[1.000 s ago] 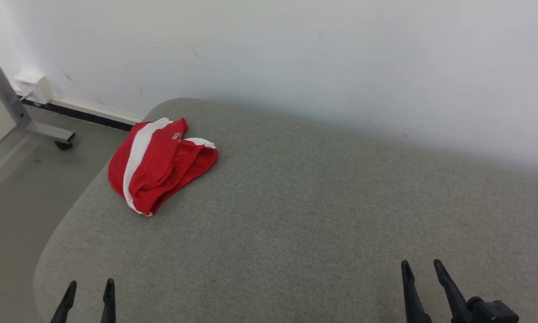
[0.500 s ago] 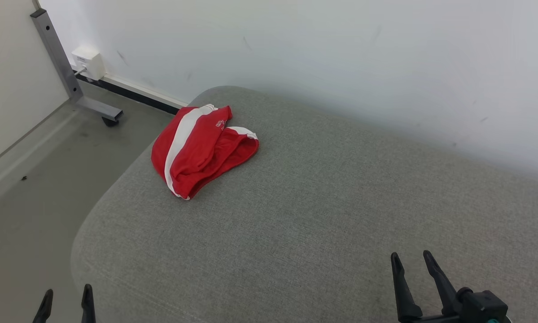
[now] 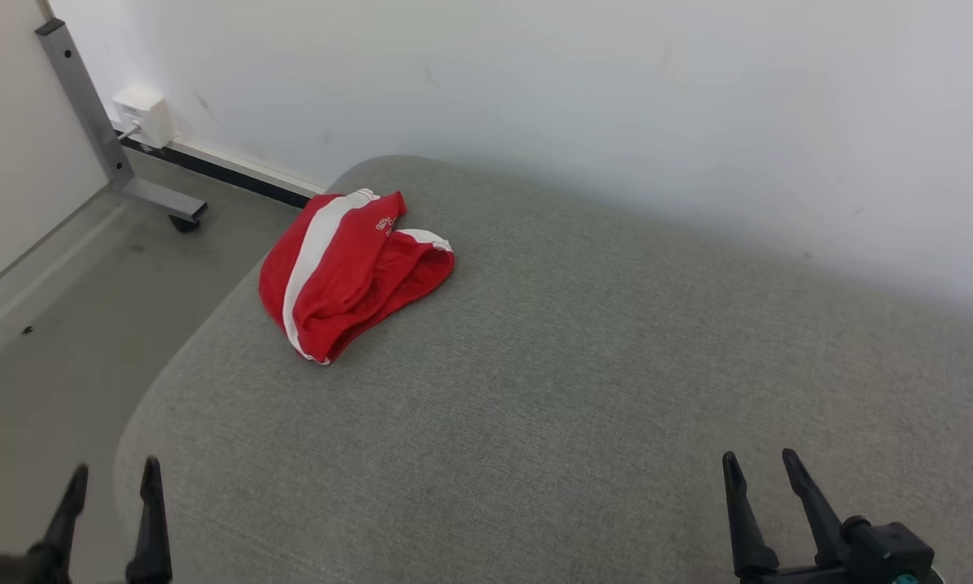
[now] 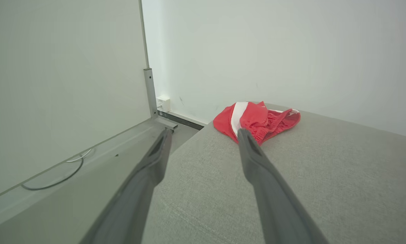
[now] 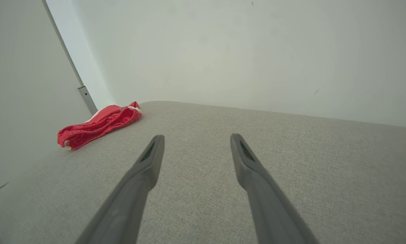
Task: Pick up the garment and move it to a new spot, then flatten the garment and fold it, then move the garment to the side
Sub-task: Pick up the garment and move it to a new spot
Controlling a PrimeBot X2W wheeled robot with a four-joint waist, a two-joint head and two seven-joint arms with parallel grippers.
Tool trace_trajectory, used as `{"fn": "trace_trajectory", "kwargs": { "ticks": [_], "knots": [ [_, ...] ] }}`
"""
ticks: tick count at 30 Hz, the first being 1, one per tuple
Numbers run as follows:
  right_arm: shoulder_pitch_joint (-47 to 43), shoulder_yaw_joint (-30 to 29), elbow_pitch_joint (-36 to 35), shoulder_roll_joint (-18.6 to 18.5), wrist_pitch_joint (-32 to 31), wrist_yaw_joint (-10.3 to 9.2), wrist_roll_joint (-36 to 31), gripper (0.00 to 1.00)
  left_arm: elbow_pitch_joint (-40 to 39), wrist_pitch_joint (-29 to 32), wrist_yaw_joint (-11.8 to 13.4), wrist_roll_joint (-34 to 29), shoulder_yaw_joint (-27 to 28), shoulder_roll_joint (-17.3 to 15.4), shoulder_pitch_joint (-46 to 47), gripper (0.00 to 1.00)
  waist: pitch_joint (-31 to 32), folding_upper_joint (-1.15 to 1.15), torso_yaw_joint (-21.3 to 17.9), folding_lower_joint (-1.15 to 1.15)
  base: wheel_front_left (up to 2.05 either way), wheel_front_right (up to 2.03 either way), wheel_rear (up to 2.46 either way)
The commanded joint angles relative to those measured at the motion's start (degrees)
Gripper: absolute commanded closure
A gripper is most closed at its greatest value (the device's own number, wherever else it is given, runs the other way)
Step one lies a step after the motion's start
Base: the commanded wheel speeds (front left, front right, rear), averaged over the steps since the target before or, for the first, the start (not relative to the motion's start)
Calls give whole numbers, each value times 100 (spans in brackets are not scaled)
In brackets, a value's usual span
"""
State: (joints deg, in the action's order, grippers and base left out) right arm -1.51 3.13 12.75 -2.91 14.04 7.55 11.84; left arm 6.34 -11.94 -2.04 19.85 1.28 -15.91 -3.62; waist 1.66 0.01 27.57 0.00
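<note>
Though view shifted, garment (image 3: pixel 348 272) unmoved on cushion (image 3: pixel 551 381); left tool (image 3: pixel 116 466), right tool (image 3: pixel 758 454) spread, empty.

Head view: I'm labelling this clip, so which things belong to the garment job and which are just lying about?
Job: red garment, grey cushion, left gripper, right gripper, both open and empty.
Lying about: metal frame leg, white wall box.

The garment (image 3: pixel 348 276) is red with a broad white stripe and small white lettering. It lies crumpled and loosely folded over itself, at the far left corner of the grey padded surface (image 3: pixel 583 381), close to its left edge.
</note>
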Motion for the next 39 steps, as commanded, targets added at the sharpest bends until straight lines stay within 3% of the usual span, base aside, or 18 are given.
{"fn": "trace_trajectory", "kwargs": {
  "ticks": [1,11,12,20,29,39],
  "knots": [
    [-12,-41,-60,2,-23,-14,-65,0,42,18,-18,-21,-2,-47,227,0,-134,-1,-171,0,0,0,0],
    [459,-380,-624,-250,-283,-14,-381,0,543,0,-144,250,216,-368,2067,0,-1166,-1,-1204,0,0,0,0],
    [571,-480,-809,-311,-335,-14,-413,0,676,3,-149,306,307,-497,2440,0,-1464,-1,-1449,0,0,0,0],
    [748,-945,-1404,-325,-438,-14,-540,0,1274,156,-263,304,447,-1148,3726,0,-2299,-1,-2183,0,0,0,0],
    [837,-1156,-1763,-237,-487,-15,-621,0,2310,468,-426,476,446,-1748,4579,0,-2784,-1,-2565,0,0,0,0],
    [899,-1224,-1940,-251,-587,-14,-696,0,3755,894,-532,601,-4,-1930,4973,0,-2870,-1,-2704,0,0,0,0]
  ]
}}
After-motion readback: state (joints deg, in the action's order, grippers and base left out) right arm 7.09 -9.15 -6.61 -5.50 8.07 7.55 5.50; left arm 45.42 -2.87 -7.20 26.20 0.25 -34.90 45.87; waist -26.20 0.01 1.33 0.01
